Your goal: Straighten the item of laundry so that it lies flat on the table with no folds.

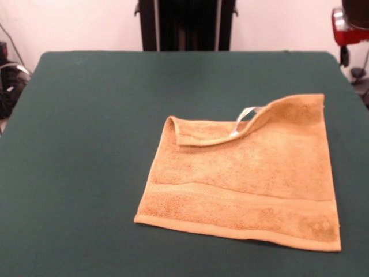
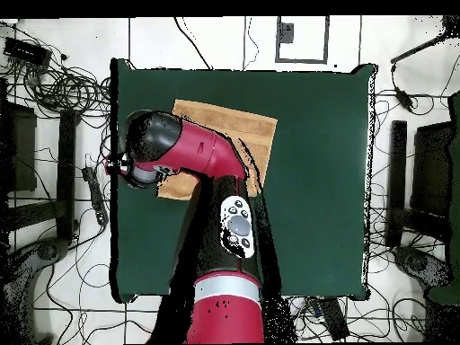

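The golden-orange towel [image 1: 242, 179] lies on the right half of the dark green table [image 1: 86, 144]. Its near part is flat, with a woven band along the near edge. The far edge is folded over towards me, from the far left corner up to a raised far right corner. A small white tag [image 1: 245, 118] sticks out of the fold. The arm's red and black end with the gripper [image 1: 345, 56] hangs at the top right, beyond the table's right edge, apart from the towel. In the overhead view the red arm [image 2: 193, 153] covers part of the towel [image 2: 229, 126].
The black pedestal [image 1: 184, 23] stands at the table's far side. Dark equipment and cables [image 1: 8, 81] sit off the left edge. In the overhead view, cables [image 2: 54, 85] lie on the floor around the table [image 2: 314, 180].
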